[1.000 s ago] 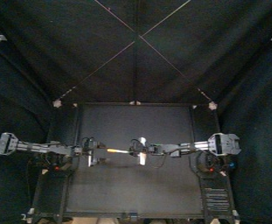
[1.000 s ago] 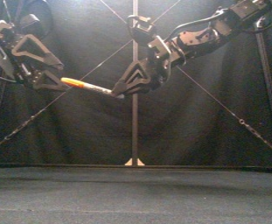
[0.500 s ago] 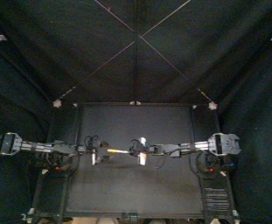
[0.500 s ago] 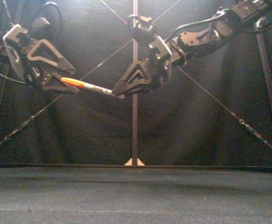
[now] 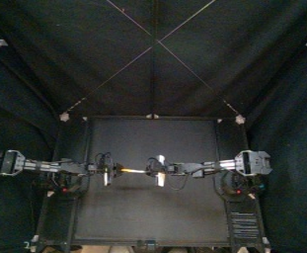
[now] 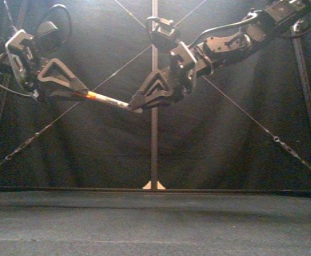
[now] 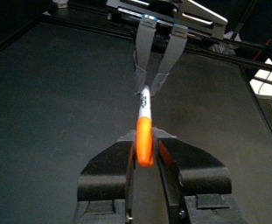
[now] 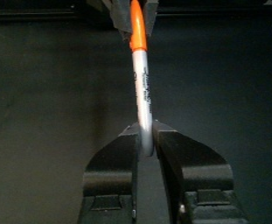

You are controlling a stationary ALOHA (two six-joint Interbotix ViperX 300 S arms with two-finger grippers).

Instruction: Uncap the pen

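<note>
While aloft between left fingers (image 7: 108, 171) and right fingers (image 8: 191, 166), a slim, smooth, orange-capped pen (image 8: 142, 83).

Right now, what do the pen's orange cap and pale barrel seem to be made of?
The orange cap looks like smooth moulded plastic: even colour, a soft glossy streak. The pale barrel seems plastic too, with a satin sheen; dark print runs along it, perhaps a label.
</note>
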